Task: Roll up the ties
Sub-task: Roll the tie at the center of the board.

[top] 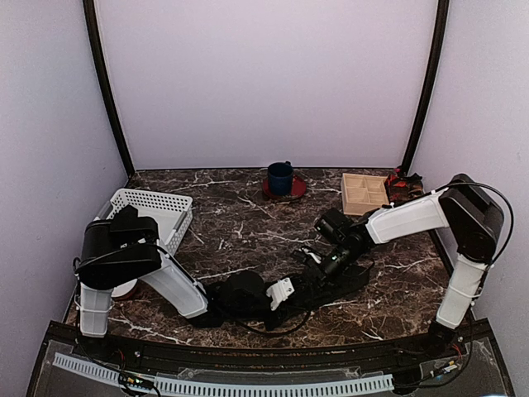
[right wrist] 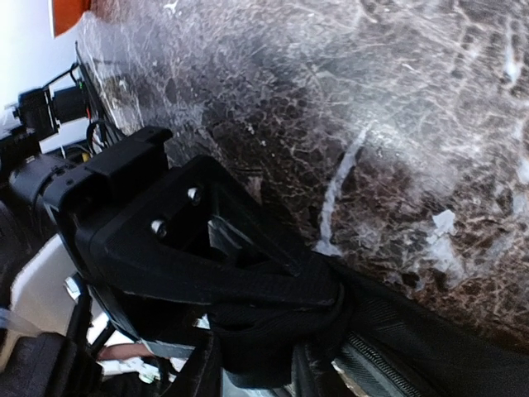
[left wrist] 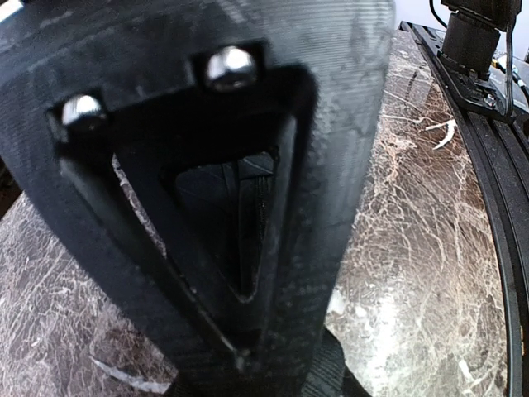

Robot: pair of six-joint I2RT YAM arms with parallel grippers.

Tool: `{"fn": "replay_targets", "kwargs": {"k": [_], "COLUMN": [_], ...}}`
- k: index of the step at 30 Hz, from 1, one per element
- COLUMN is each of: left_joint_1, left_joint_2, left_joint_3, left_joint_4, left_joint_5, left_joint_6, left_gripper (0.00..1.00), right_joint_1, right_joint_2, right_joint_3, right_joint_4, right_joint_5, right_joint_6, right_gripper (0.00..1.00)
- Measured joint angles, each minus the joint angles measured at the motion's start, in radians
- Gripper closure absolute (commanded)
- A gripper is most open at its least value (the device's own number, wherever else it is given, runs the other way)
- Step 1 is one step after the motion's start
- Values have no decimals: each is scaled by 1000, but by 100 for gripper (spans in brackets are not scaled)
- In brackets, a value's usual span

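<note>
The black tie [top: 351, 281] lies near the front edge of the table [top: 248, 223], about midway, its length running left to right between the arms. It is dark, soft cloth, bunched into folds by the fingers. Whether the left gripper [top: 293, 289] or the right gripper [top: 321, 265] pinches it cannot be told.

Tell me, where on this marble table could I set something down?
The table's middle is bare, between the white basket, the blue cup and the right arm. Another patch lies front right, inside that arm's bend. Front middle is crowded: the left hand and right hand meet at the black tie.
</note>
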Motion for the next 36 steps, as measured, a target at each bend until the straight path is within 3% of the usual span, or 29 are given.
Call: {"fn": "replay_targets", "kwargs": {"k": [4,7,11,15,26,36], "left_joint_1": [0,0,0,1,1,-3], "left_joint_2": [0,0,-3,-27,-61,16], "left_joint_3": [0,0,0,-43,-125,-33], "left_joint_4": [-3,-6,-7,14,75,101], "left_joint_5": [3,4,3,-5,-17,-29], "left_joint_6": [-1,-2,-7,-16,-23,-92], "left_gripper": [63,58,33,21,17,16], "right_joint_1": [1,0,0,-12,-115,-128], "right_joint_2": [2,2,2,-2,-28,-29], "right_joint_3": [13,17,5,-27,-120,-175], "right_joint_4": [-10,-14,-1,42,95,128], "right_joint_5": [2,2,2,-14,-15,19], "right_joint_6": [-4,-3,-3,-3,-18,-37], "right_gripper": [100,100,100,100,100,100]}}
